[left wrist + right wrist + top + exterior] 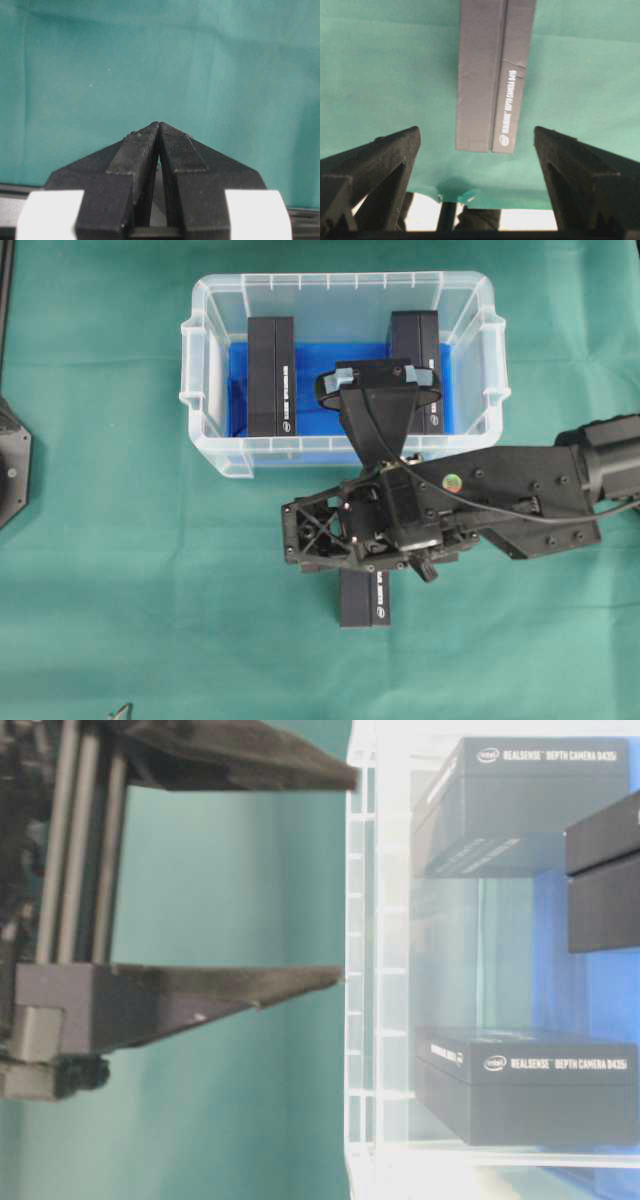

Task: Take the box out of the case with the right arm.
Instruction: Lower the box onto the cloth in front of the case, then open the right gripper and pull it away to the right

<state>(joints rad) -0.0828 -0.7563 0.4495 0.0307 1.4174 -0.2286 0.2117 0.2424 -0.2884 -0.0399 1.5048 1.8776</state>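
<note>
From overhead, the clear case (pixel 343 370) sits on the green cloth (pixel 120 570) with two black boxes on its blue bottom, a left one (pixel 271 376) and a right one (pixel 418 365). A third box (pixel 364 600) lies on the cloth outside the case, just below the right arm (pixel 520 495), partly hidden by it.

At table level, a gripper (pixel 335 875) stands spread beside the case wall (pixel 362 970); which arm it belongs to I cannot tell.

In the left wrist view, the left gripper (pixel 159 125) has its fingers pressed together over bare cloth.

In the right wrist view, the right gripper (pixel 476 137) is spread wide and empty, with the outside box (pixel 492 75) on the cloth beyond its tips.
</note>
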